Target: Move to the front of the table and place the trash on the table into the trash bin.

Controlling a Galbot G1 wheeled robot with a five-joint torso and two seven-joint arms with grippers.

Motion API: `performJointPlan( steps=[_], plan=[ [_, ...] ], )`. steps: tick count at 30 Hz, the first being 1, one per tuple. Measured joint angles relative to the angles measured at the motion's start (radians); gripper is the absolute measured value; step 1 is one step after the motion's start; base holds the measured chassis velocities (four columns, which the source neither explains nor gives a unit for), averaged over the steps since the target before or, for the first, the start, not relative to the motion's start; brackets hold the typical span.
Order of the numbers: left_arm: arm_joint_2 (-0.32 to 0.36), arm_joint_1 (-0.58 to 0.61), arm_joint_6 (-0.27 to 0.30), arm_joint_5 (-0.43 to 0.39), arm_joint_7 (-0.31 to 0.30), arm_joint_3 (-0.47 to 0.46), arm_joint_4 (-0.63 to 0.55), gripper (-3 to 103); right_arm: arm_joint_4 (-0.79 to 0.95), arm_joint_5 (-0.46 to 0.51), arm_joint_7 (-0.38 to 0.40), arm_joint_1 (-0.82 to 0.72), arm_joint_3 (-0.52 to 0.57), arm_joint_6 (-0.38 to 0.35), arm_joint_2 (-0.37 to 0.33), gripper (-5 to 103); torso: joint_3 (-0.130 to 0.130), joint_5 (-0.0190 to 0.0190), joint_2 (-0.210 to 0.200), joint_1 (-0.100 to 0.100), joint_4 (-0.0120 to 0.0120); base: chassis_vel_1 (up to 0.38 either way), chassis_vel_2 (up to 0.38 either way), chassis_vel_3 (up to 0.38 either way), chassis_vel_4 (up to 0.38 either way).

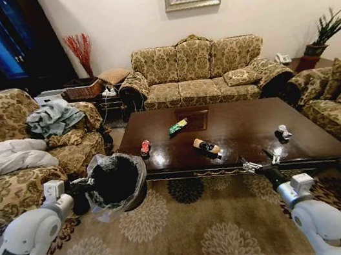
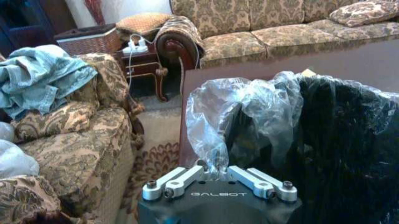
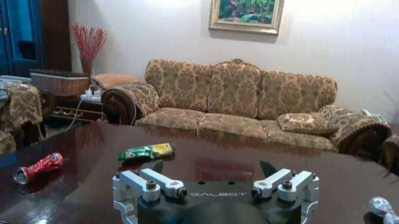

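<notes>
Dark table (image 1: pixel 237 133) before open right tool (image 1: pixel 260 163); left tool (image 2: pixel 217 178) gripping trash bin (image 1: pixel 115 179) liner.

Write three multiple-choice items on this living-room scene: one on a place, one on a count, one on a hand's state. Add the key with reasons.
1. Where is the trash bin?
A. On the sofa
B. At the table's left end, held up by the left hand
C. Under the painting

2. How many litter items lie on the table?
A. Four
B. One
C. Seven

3. How is the right hand?
A. Shut on the red can
B. Inside the bin
C. Open, at the table's near edge

Key: B, the left hand pinches the bin's plastic liner at the rim. A, a red can, green wrapper, labelled bottle and small silvery can. C, its fingers stand apart with nothing between them.
</notes>
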Motion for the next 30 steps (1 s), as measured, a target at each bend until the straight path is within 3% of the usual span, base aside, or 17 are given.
performJointPlan(
  steps=[22, 30],
  plan=[
    [-0.031, -0.002, -0.033, 0.024, -0.004, 0.024, 0.004, 2, 0.012, -0.014, -0.001, -0.016, 0.013, 0.004, 0.016, 100, -0.016, -0.0001, -0.028, -0.013, 0.0002, 0.03, 0.046, 0.048, 0.032],
    [-0.043, 0.01, -0.089, 0.034, 0.03, 0.023, 0.002, 2, -0.005, -0.015, -0.013, -0.014, 0.013, 0.004, 0.01, 100, -0.017, -0.0001, -0.03, -0.014, 0.0007, 0.053, 0.114, 0.12, 0.072]
  ],
)
